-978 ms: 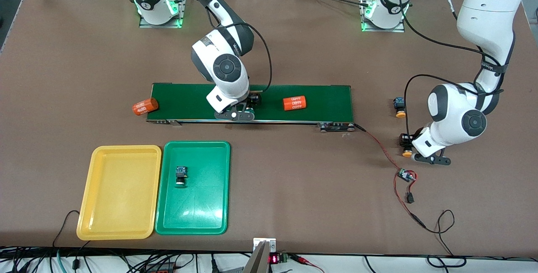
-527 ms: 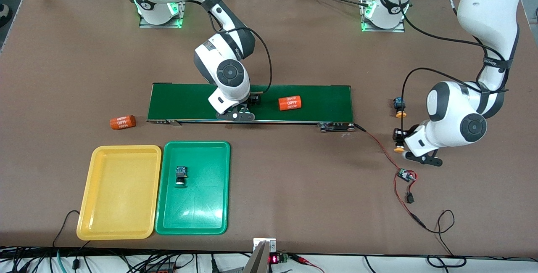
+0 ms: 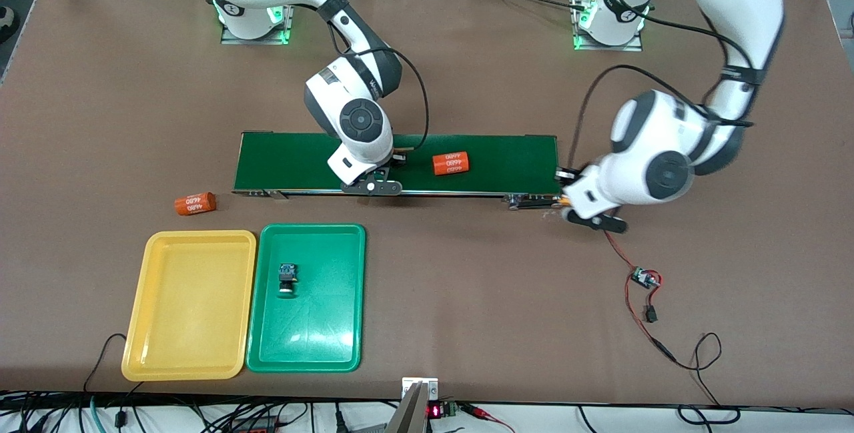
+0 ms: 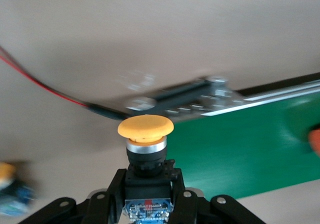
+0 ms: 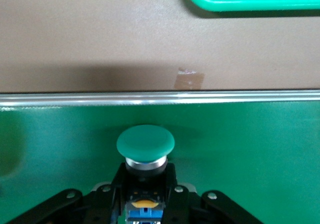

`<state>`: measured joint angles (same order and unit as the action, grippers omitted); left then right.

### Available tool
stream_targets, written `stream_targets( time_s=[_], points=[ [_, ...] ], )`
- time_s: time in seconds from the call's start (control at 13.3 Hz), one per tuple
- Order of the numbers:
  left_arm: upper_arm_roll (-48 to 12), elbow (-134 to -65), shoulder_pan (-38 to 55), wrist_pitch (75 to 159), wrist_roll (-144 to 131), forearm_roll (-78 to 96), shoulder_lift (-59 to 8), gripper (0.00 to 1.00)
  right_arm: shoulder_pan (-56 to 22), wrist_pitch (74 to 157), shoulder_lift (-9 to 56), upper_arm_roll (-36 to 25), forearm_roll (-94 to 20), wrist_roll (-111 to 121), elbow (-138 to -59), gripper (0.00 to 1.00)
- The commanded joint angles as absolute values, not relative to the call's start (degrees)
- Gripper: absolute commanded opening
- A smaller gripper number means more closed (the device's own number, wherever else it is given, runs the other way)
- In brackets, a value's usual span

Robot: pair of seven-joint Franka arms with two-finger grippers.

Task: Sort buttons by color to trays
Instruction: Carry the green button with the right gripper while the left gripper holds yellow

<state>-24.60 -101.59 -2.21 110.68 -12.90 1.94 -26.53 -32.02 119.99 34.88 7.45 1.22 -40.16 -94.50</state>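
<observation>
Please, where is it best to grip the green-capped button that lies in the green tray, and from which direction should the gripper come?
Probably from above, closing on the two flat sides of the dark body. The green-capped button lies on its side in the green tray, its round cap toward the front camera, so the cap offers only a curved, slippery surface. Bare tray floor surrounds it, leaving room for the fingers.

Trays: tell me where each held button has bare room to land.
The yellow tray is wholly bare for the left gripper's yellow-capped button. In the green tray, a green-capped button lies mid-tray; the floor nearer the front camera is free for the right gripper's green button.
</observation>
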Motion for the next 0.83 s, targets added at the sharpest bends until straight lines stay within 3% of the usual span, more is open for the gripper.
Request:
stream_targets(
  time_s=[0.0,0.38,0.45,0.53,0.6,0.75],
  points=[
    [-29.3,-106.2,-1.6,116.0,-21.8,3.1,-25.0,0.23,-30.5,119.1,33.9,8.3,1.4,-39.0,-94.1,0.14],
    [-33.5,-116.8,-1.4,132.0,-25.2,3.1,-25.1,0.28,-26.5,117.0,32.6,7.2,1.7,-29.7,-86.8,0.14],
    [-33.5,-116.8,-1.4,131.9,-25.3,3.1,-25.3,0.41,-25.6,117.5,32.7,6.6,1.6,-27.5,-85.5,0.14],
    [-33.5,-116.6,-1.6,131.6,-25.1,3.1,-25.2,0.90,-25.1,118.1,33.4,5.1,1.6,-26.3,-83.9,0.14],
    [-33.6,-116.2,-2.0,130.8,-25.4,3.2,-24.8,1.00,-24.4,119.5,34.7,3.0,1.4,-24.7,-82.2,0.14],
    [-33.3,-114.6,-2.4,127.3,-25.4,3.2,-22.7,1.00,-22.9,123.8,36.7,1.2,1.1,-20.1,-79.9,0.14]
  ],
)
